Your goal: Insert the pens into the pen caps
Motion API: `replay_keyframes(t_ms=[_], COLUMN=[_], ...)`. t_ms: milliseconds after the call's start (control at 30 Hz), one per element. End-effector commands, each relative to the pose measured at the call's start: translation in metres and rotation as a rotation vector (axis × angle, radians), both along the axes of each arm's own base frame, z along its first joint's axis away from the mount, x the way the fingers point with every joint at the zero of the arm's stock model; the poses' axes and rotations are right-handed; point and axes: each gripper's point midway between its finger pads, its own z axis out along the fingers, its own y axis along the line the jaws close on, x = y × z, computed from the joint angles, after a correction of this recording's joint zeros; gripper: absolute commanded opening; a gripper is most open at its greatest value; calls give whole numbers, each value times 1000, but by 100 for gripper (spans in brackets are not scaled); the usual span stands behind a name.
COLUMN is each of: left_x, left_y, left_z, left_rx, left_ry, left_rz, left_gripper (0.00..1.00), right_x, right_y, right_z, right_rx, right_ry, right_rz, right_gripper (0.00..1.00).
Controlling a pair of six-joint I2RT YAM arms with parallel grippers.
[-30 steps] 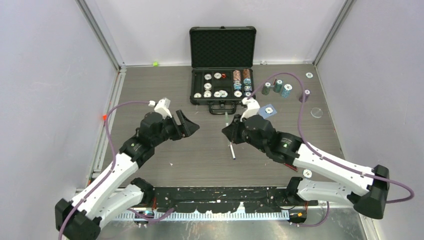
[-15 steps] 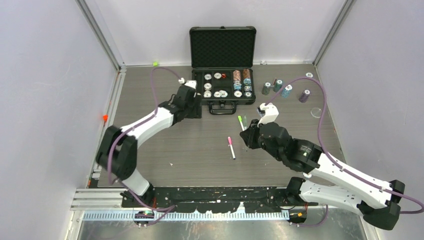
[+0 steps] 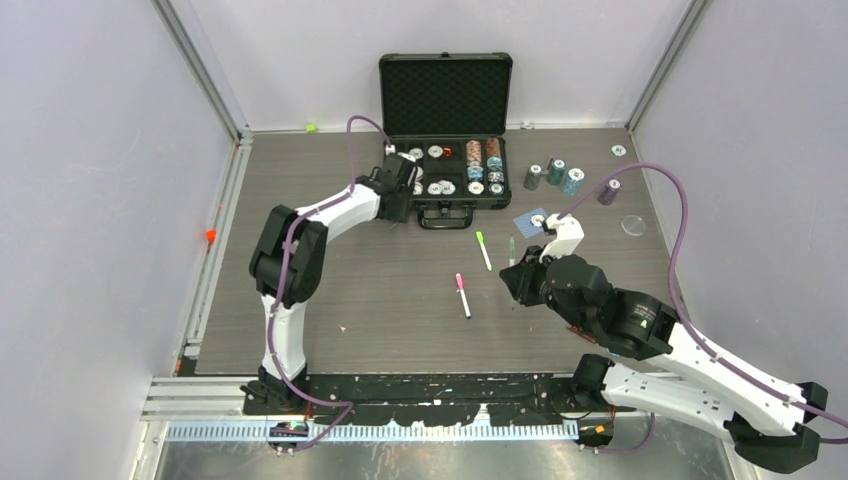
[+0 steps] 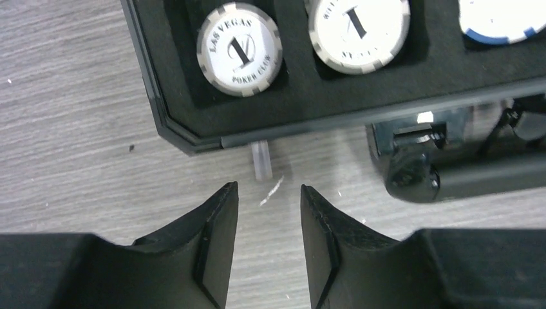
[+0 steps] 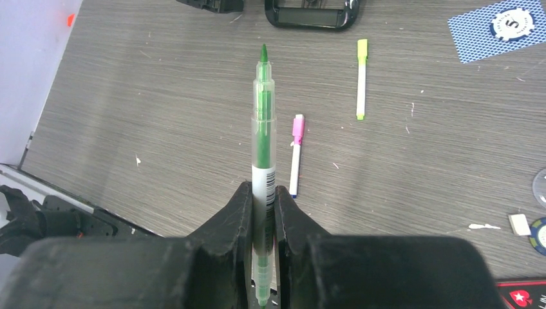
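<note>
Jaws of my right gripper (image 5: 262, 193) clamp the green pen (image 5: 263, 122). My left gripper (image 4: 269, 193) hangs apart beside a clear cap (image 4: 261, 161) at the case (image 4: 169, 119).

Colours before you
You see a green pen (image 5: 263, 116), white pink-ended pen (image 5: 295, 158) and lime-ended pen (image 5: 361, 80), on grey wood-grain surface (image 5: 161, 129).

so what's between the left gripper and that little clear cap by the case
Left wrist view: only bare table and a white scuff between left gripper and clear cap.
</note>
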Motion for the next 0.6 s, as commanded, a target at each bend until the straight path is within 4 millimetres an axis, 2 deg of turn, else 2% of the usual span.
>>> replay_keyframes(t_ms=[0, 400, 567], left_x=[18, 28, 29], left_y=[5, 0, 0], left_z=[2, -25, -31], left_rx=[5, -27, -50], left_ry=[0, 38, 50], left_rz=[0, -14, -8], left_gripper=[41, 33, 25], right_x=[3, 6, 7], right_y=[-9, -5, -4], right_z=[4, 2, 2], right_rx=[-5, -24, -28], right_ry=[-21, -12, -11], right_rz=[-42, -38, -39], right_gripper=[1, 0, 1])
